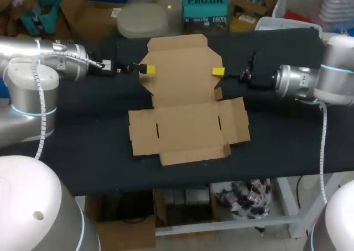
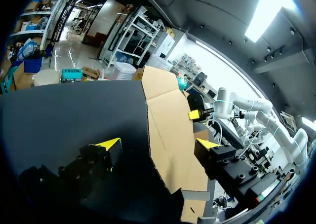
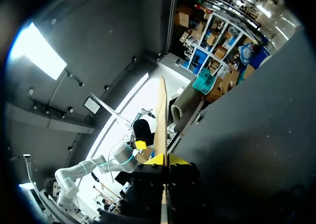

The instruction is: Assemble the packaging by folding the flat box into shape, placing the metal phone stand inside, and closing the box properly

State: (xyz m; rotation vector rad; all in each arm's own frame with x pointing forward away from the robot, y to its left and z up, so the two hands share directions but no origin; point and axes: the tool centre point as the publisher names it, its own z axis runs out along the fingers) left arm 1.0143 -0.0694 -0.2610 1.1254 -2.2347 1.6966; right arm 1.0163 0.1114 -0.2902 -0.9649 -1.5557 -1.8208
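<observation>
A flat, unfolded brown cardboard box (image 1: 185,102) is in the middle of the black table (image 1: 83,129), its far part held up off the tabletop. My left gripper (image 1: 149,69) is at the box's upper left edge. In the left wrist view it (image 2: 159,144) stands wide open, its yellow fingertips (image 2: 111,144) straddling the cardboard (image 2: 168,130) without pinching it. My right gripper (image 1: 218,72) is at the opposite, upper right edge. The right wrist view shows it (image 3: 163,160) shut on the cardboard (image 3: 161,115), which is seen edge-on between the tips. No phone stand is in view.
A teal box (image 1: 205,10) and a pale rounded cushion (image 1: 142,19) stand along the table's far edge. Bare black tabletop shows on both sides of the cardboard and along the front edge (image 1: 182,187).
</observation>
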